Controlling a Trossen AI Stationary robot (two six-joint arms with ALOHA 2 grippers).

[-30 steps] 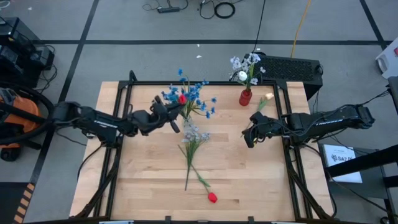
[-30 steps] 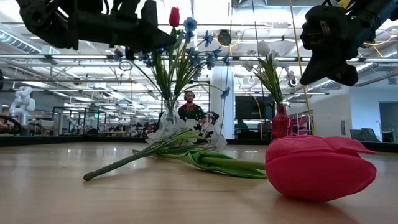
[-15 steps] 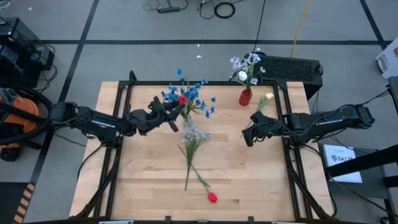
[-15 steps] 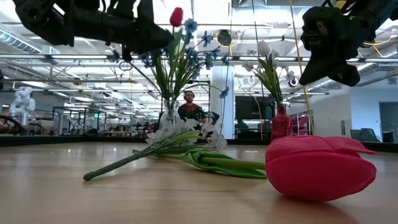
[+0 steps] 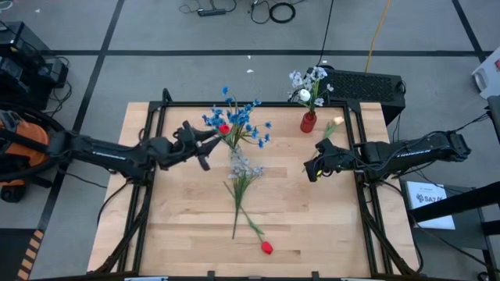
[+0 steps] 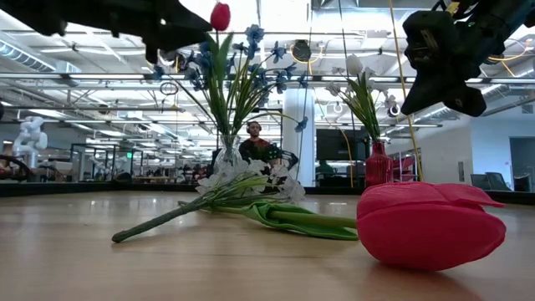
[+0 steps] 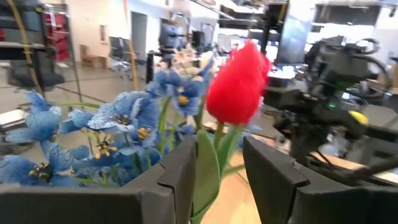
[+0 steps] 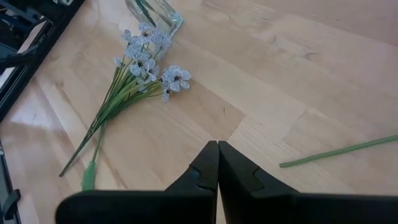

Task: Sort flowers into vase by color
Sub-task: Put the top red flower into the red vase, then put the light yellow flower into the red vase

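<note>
A clear vase (image 6: pixel 230 152) at the table's far middle holds blue flowers (image 5: pixel 241 121), and a red bud (image 5: pixel 224 129) on a green stem stands among them. My left gripper (image 5: pixel 205 148) is open just left of this bunch; in its wrist view the red bud (image 7: pixel 236 84) stands beyond the open fingers. A red vase (image 5: pixel 308 122) holds white flowers (image 5: pixel 308 82). A pale white-lilac bunch (image 5: pixel 242 168) and a red tulip (image 5: pixel 266 247) lie flat on the table. My right gripper (image 5: pixel 310 168) is shut above the table's right half, holding nothing.
A cream tulip (image 5: pixel 336 121) lies by the right arm near the red vase, and its green stem (image 8: pixel 339 152) reaches over the wood. The red tulip head (image 6: pixel 430 221) lies close to the near edge. A black frame (image 5: pixel 160 117) runs along the table's sides.
My left gripper has opened, let go of the red flower and drawn back toward the table's left edge. The red bud stays upright in the clear vase among the blue flowers, leaning slightly more to the left.
</note>
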